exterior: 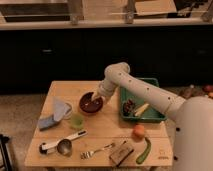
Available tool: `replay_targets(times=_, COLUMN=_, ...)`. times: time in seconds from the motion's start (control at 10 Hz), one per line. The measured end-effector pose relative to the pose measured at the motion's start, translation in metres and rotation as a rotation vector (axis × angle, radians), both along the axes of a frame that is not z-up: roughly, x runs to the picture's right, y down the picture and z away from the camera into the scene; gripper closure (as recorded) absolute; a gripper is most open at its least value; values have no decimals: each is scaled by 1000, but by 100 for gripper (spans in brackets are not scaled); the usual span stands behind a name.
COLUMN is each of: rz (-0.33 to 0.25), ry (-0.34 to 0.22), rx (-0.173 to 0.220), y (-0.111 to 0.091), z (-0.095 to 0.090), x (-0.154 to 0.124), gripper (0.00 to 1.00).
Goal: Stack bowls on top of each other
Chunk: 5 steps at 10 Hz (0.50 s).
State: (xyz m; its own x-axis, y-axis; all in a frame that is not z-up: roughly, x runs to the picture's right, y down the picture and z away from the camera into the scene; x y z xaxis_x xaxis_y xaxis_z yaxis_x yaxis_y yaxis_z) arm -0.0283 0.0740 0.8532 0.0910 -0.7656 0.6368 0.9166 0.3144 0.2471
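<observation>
The dark maroon bowl (91,105) stands upright on the wooden table (107,127), a little left of its middle. My gripper (96,95) is at the bowl's far right rim, reaching down into or onto it from the white arm (142,87). The pale grey bowl (67,107) is to the left of the maroon bowl and mostly covered by a blue-grey cloth (52,117), so only a bit of its edge shows. The two bowls stand apart.
A small green cup (77,121) stands just in front of the bowls. A metal scoop with a white handle (61,146), a fork (97,149) and a brown block (121,153) lie near the front edge. A green tray (150,116) with food is to the right, with an orange fruit (138,132) and a green vegetable (144,150) in front of it.
</observation>
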Motion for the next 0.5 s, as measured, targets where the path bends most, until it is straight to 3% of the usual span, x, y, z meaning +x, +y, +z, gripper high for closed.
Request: replay_targets(times=0.5, rz=-16, ry=8, rx=-10, y=-2, z=1, x=-5, gripper=20)
